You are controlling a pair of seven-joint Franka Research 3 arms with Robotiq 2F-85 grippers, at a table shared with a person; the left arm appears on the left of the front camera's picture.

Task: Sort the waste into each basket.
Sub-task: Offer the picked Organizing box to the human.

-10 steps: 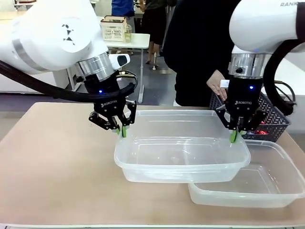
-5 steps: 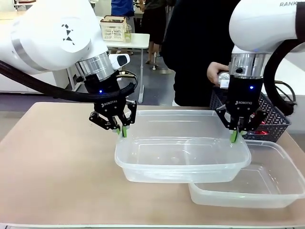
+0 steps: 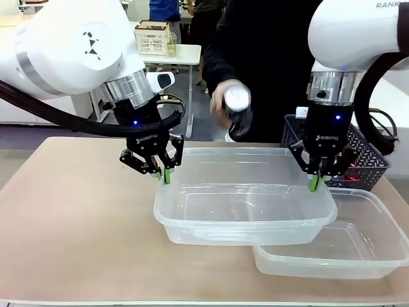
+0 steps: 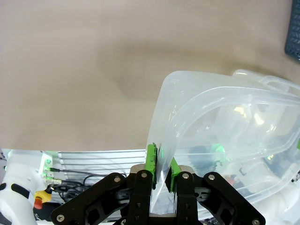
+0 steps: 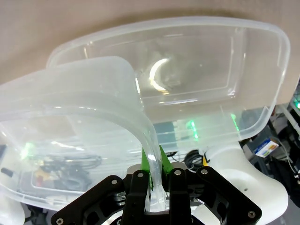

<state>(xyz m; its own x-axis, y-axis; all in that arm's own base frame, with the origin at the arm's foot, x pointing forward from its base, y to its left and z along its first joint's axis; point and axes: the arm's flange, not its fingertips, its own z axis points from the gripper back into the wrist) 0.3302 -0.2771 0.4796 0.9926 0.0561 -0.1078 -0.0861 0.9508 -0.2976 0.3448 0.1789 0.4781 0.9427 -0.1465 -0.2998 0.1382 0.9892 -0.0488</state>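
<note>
The tan bench (image 3: 77,224) carries one clear tub (image 3: 383,265) at 4 o'clock. A dark lattice basket (image 3: 374,160) stands at 2 o'clock, just behind the tub.

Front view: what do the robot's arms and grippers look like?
Left arm: glossy white shell, grey band, black marks, silver wrist ring, thick black cable. Right arm: white shell, silver ring, black cable loop. Left gripper and right gripper: black, white ROBOTIQ lettering, blue light, green pads.

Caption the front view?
Left end effector and right end effector pinch one clear tub by its rim; second tub partly beneath.
</note>
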